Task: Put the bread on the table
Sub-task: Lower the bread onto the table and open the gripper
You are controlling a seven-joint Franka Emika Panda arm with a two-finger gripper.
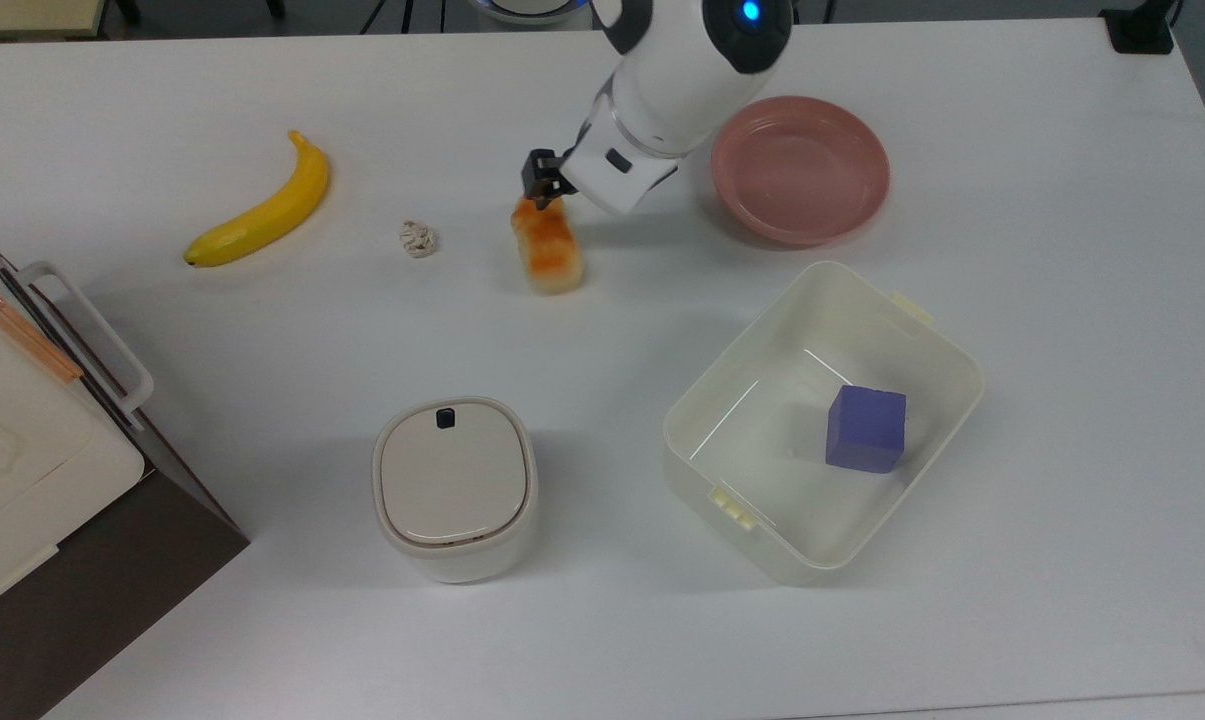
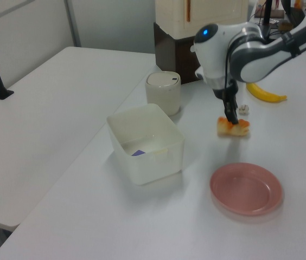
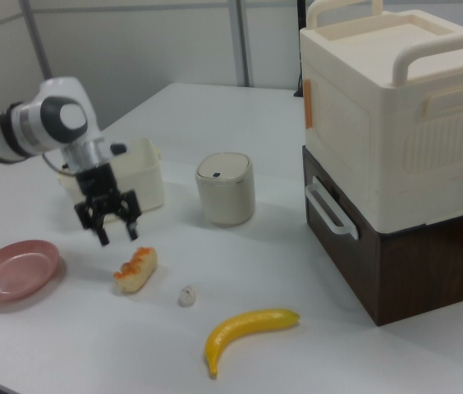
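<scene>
The bread (image 1: 546,247) lies flat on the white table (image 1: 262,330), between the small off-white wad (image 1: 418,238) at its 9 o'clock and the pink plate (image 1: 800,182) at its 2 o'clock in the top view. The gripper (image 3: 116,231) hangs just above the bread with fingers apart, holding nothing.

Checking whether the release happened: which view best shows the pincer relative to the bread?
The right view: the pincer hangs open above the bread, which lies on the table. The top view and the left view have the pincer overlapping the edge of the bread, hiding the gap.
</scene>
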